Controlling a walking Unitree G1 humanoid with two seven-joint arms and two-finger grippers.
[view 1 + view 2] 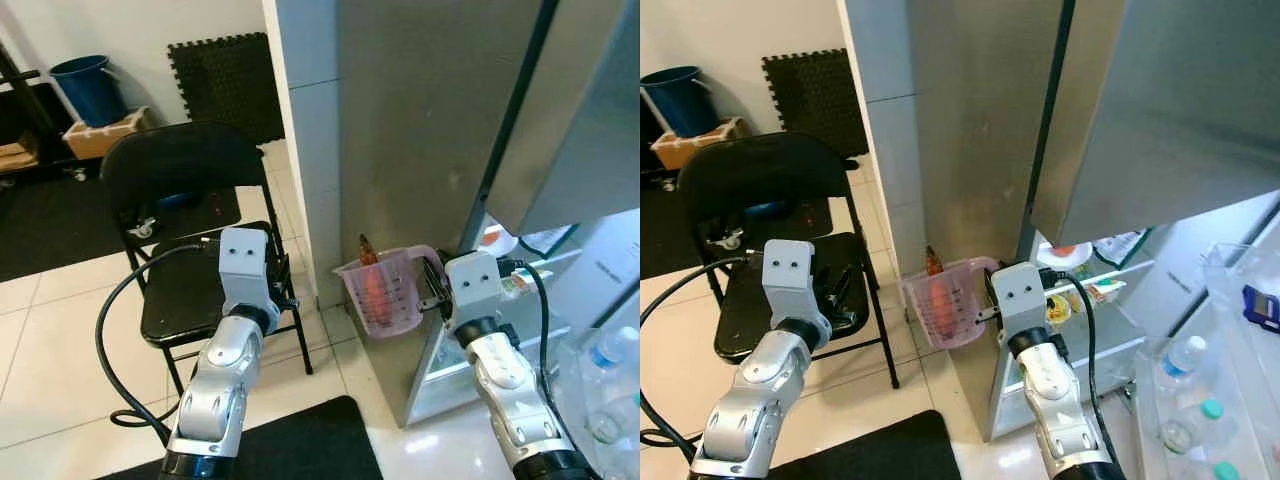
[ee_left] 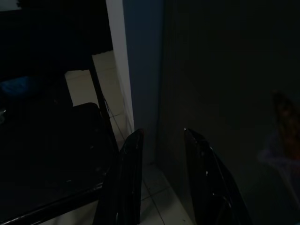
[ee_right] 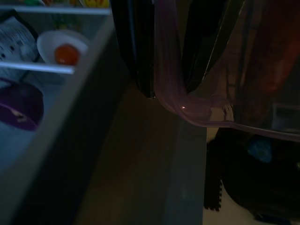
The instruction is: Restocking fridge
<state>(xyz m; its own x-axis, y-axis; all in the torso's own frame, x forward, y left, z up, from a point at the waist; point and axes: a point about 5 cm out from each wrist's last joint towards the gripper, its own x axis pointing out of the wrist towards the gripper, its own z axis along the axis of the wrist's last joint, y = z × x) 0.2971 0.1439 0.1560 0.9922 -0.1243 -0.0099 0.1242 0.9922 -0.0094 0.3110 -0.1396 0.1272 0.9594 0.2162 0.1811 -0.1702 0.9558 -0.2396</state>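
A clear pink measuring jug (image 1: pixel 385 292) with an orange-red bottle inside hangs in the air beside the grey fridge wall (image 1: pixel 420 150). My right gripper (image 1: pixel 436 285) is shut on the jug's handle (image 3: pixel 164 79), with one black finger on each side of the pink strip. The open fridge (image 1: pixel 1110 300) shows shelves with a white plate holding an orange thing (image 3: pixel 63 49) and packets. My left gripper (image 2: pixel 161 159) is open and holds nothing, over the edge of a black folding chair (image 1: pixel 190 230).
The steel fridge door (image 1: pixel 1170 110) hangs open overhead at right. Door bins (image 1: pixel 1200 400) hold water bottles. A black mat (image 1: pixel 290 445) lies at my feet. A blue bucket (image 1: pixel 88 85), a cardboard box and a foam mat stand by the far wall.
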